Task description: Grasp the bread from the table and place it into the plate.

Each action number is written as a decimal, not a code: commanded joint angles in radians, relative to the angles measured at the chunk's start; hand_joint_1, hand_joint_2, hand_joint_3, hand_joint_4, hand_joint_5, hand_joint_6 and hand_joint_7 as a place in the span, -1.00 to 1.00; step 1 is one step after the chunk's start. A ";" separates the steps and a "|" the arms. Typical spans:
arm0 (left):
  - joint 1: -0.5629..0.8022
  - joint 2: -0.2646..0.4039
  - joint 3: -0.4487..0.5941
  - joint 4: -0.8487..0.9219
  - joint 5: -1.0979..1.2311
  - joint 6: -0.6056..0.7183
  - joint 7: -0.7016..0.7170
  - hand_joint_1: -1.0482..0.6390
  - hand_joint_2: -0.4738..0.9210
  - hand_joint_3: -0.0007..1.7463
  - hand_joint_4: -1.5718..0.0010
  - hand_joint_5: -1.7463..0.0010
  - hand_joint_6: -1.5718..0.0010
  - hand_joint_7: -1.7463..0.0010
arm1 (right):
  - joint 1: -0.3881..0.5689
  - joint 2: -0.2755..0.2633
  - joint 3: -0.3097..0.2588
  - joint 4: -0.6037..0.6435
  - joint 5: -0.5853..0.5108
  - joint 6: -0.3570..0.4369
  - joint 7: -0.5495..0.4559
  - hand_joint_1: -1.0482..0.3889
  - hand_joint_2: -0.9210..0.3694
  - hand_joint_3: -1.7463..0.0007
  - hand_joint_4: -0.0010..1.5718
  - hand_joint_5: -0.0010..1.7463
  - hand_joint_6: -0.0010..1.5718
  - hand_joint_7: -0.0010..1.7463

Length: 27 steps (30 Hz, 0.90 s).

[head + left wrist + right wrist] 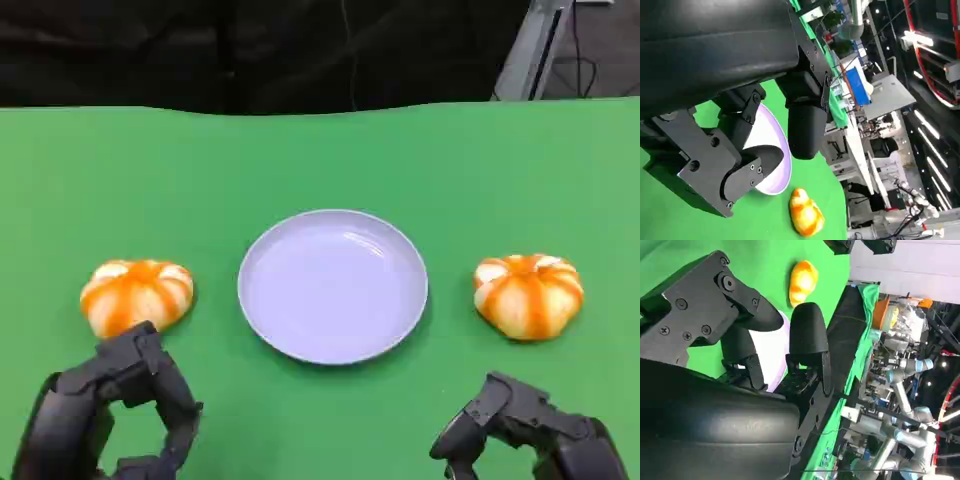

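Two round breads, no long axis, flank the plate (pixel 332 286) mid-frame: left bread (pixel 136 294), right bread (pixel 528 294). Left robot hand (pixel 115 410) and right robot hand (pixel 525 428) empty, fingers nearly closed.

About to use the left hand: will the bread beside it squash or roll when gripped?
The left bread looks puffy and lobed, so probably light and soft; a hard grip may dent it. It appears to sit flat on the green table, so rolling seems unlikely, though a push may slide it.

Two orange-striped bread rolls (pixel 136 295) (pixel 529 294) flank the seemingly empty lavender plate (pixel 333 285).
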 commanded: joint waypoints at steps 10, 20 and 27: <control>0.006 0.011 0.007 -0.015 -0.007 0.012 0.008 0.18 0.28 0.26 -0.05 -1.00 0.12 -0.88 | -0.001 -0.004 -0.010 0.004 0.007 -0.007 -0.006 0.31 -0.12 -0.47 -0.10 0.84 -0.01 0.50; -0.002 0.001 0.011 -0.095 0.022 0.182 0.064 0.17 0.63 -0.10 0.35 -0.42 0.30 -0.01 | -0.001 -0.003 -0.012 -0.003 0.013 0.004 -0.004 0.30 -0.14 -0.45 -0.11 0.84 -0.01 0.49; -0.105 0.101 0.020 -0.093 0.282 0.276 0.117 -0.06 0.82 -0.54 0.84 -0.08 0.49 0.57 | -0.008 -0.003 -0.013 0.001 0.019 0.011 -0.001 0.31 -0.17 -0.43 -0.12 0.85 -0.03 0.51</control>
